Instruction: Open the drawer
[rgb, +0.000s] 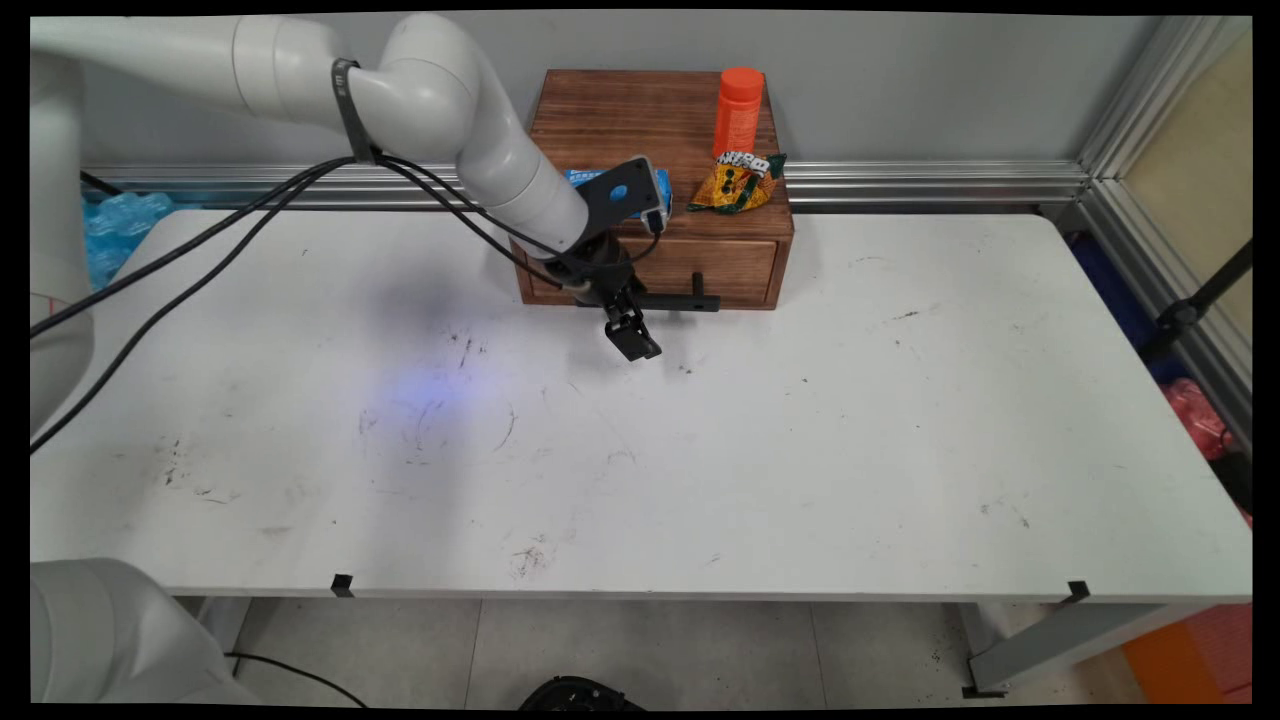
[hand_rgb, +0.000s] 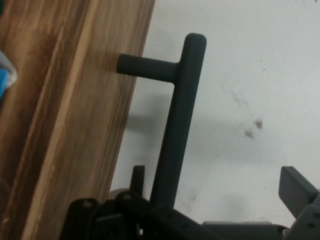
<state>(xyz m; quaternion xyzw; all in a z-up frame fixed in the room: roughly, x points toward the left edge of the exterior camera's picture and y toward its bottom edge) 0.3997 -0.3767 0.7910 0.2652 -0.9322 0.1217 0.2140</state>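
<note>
The end effector (hand_rgb: 210, 200) stands with its fingers apart astride the dark bar handle (hand_rgb: 177, 125) of the wooden drawer box (rgb: 660, 130) at the back of the bench (rgb: 800, 450), the handle's long axis running parallel to the drawer front (hand_rgb: 65, 130).

Brown wood-grain drawer box (rgb: 655, 120), orange bottle (rgb: 738, 110)

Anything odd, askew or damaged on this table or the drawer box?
Nothing is spilled or broken. The wooden drawer box sits square with its drawer shut; the orange bottle stands upright beside a crumpled snack packet. The tool is at the black handle. The table shows only scuffs.
</note>
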